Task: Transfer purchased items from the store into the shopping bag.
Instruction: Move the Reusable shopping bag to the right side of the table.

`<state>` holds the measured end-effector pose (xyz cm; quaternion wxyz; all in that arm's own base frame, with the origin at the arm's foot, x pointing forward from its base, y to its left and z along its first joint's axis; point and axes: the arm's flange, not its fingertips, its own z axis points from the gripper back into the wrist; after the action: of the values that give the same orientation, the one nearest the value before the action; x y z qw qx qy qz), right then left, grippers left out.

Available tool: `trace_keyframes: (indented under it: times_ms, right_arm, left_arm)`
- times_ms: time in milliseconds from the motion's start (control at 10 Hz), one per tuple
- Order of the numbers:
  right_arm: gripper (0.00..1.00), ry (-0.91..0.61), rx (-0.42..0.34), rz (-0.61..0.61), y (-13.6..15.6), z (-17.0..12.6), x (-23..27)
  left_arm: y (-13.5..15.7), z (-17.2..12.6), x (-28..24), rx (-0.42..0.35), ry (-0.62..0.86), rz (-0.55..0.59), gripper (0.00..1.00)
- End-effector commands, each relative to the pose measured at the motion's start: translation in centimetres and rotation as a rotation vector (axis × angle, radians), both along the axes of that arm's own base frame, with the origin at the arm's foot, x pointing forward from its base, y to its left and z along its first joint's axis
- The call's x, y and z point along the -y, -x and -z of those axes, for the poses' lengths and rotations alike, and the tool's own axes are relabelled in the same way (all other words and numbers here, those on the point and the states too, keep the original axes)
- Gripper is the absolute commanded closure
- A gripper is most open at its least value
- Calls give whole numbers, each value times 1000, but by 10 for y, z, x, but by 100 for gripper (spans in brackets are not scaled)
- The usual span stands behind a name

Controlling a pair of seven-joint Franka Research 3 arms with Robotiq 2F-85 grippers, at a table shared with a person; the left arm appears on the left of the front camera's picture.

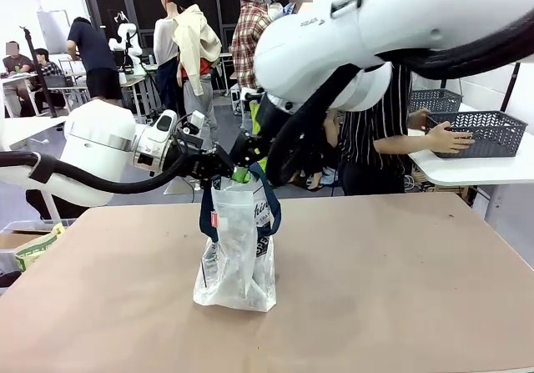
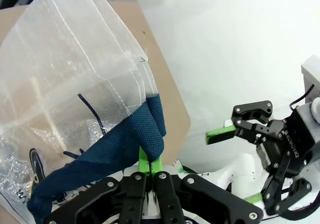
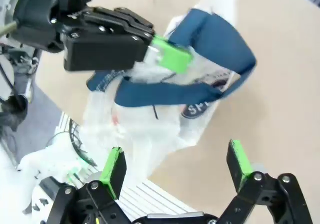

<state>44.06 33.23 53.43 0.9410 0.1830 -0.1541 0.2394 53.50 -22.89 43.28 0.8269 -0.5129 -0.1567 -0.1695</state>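
Bag (image 1: 238,256) upright on the table (image 1: 400,264), its navy strap (image 2: 127,144) clamped between my left fingers (image 2: 148,166), which are pressed together on the fabric. The translucent plastic of the bag hangs beyond those fingertips, crinkled, with a dark round logo (image 3: 202,106) on one face. My left gripper (image 1: 236,171) holds the strap at the bag's top edge. My right gripper (image 3: 175,166) hovers just beside it, fingers spread wide apart with nothing between the green pads (image 3: 112,169); the bag lies ahead of them. Basket (image 1: 484,131) stands well apart on a side table, a person's hand (image 1: 448,138) resting on its near wall.
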Motion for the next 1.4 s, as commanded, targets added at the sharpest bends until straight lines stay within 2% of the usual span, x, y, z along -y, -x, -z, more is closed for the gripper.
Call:
trace_keyframes:
  times_ms: [0,200,500,600,800,900,1000,1100,1300]
  right_arm:
    - [0,-66,38,58,27,-4,41]
    - [0,-81,91,234,35,-22,82]
    - [0,-14,14,783,24,-31,170]
    - [0,13,-6,797,22,-28,197]
    - [0,-8,-57,900,12,-18,248]
    - [0,-29,-86,920,2,-3,260]
    - [0,8,-20,861,13,-20,250]
    - [0,8,-20,861,13,-20,250]
    - [0,8,-20,861,13,-20,250]
  left_arm:
    - [5,4,-4,-17,-32,-3,100]
    - [6,1,-7,2,-59,12,100]
    - [8,-11,-5,1,-176,82,100]
    - [8,-15,-1,10,-223,104,100]
    - [9,-30,4,28,-311,104,100]
    - [7,-40,7,46,-326,96,100]
    - [5,-51,9,55,-344,64,100]
    - [6,-62,8,70,-369,59,100]
    - [8,-85,-3,85,-422,-25,100]
